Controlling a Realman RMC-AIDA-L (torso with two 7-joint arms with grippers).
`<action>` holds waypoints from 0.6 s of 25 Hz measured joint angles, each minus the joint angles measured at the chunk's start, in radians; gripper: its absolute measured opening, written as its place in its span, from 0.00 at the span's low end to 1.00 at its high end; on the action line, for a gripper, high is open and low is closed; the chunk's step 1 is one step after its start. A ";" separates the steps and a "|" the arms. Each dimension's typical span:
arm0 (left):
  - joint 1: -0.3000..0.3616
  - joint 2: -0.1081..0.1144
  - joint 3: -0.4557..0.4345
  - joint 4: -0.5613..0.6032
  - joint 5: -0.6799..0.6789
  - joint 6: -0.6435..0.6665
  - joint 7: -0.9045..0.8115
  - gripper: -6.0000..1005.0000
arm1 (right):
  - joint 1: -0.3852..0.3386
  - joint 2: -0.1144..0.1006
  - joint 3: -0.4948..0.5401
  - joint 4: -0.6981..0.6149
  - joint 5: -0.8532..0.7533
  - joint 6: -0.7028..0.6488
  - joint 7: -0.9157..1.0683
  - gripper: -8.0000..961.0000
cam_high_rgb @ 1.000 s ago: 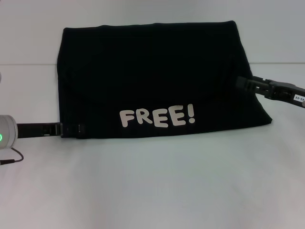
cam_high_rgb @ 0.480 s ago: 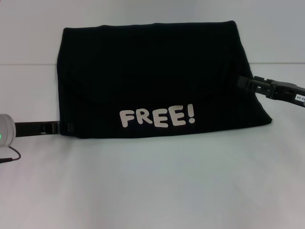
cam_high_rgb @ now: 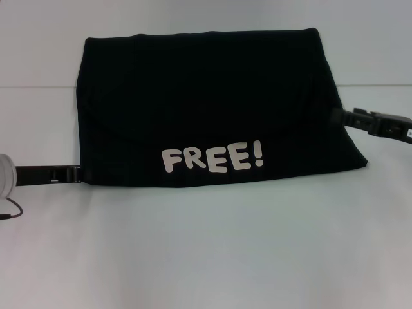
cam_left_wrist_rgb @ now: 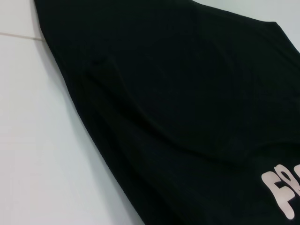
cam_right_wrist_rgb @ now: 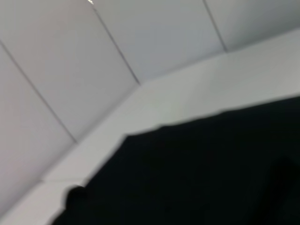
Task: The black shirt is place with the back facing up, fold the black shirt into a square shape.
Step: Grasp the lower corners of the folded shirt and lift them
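The black shirt (cam_high_rgb: 206, 103) lies folded into a wide band on the white table (cam_high_rgb: 206, 257), with a white "FREE!" print (cam_high_rgb: 212, 158) facing up near its front edge. At the shirt's lower left corner sits my left gripper (cam_high_rgb: 76, 174), low on the table and closing on the cloth's edge. My right gripper (cam_high_rgb: 344, 117) is at the shirt's right edge, about mid height. The left wrist view shows the shirt (cam_left_wrist_rgb: 187, 117) with a soft crease and part of the print. Black fabric (cam_right_wrist_rgb: 211, 178) fills the lower part of the right wrist view.
White table surface surrounds the shirt, with a wide stretch in front of it. A white wall (cam_high_rgb: 206, 16) rises behind the shirt. A thin cable (cam_high_rgb: 9, 214) hangs by the left wrist.
My left gripper has slid leftward to the edge of the shirt's lower left corner. My right gripper has pulled back to the right, off the cloth to its edge. The shirt has not moved.
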 joint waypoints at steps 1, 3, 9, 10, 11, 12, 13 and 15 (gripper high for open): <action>0.000 0.003 -0.002 0.001 0.001 0.006 0.003 0.01 | 0.003 -0.006 0.000 0.000 -0.022 0.018 0.021 0.87; 0.001 0.007 -0.003 0.003 0.001 0.013 0.009 0.01 | 0.010 -0.019 -0.001 -0.001 -0.069 0.050 0.071 0.87; -0.007 0.010 0.002 0.000 0.001 0.016 0.021 0.01 | 0.046 -0.027 -0.002 -0.037 -0.240 0.130 0.237 0.87; -0.007 0.010 0.002 0.000 0.001 0.016 0.021 0.01 | 0.053 -0.024 -0.004 -0.038 -0.262 0.152 0.252 0.87; -0.008 0.010 0.002 -0.001 0.001 0.016 0.022 0.01 | 0.058 -0.022 -0.007 -0.039 -0.279 0.167 0.260 0.87; -0.010 0.010 0.003 -0.003 0.001 0.015 0.022 0.01 | 0.064 -0.021 -0.013 -0.036 -0.291 0.187 0.265 0.87; -0.010 0.010 0.003 -0.004 0.001 0.014 0.022 0.01 | 0.068 -0.019 -0.024 -0.030 -0.298 0.207 0.269 0.87; -0.010 0.010 0.003 -0.005 0.001 0.013 0.022 0.01 | 0.073 -0.013 -0.053 -0.020 -0.302 0.242 0.276 0.87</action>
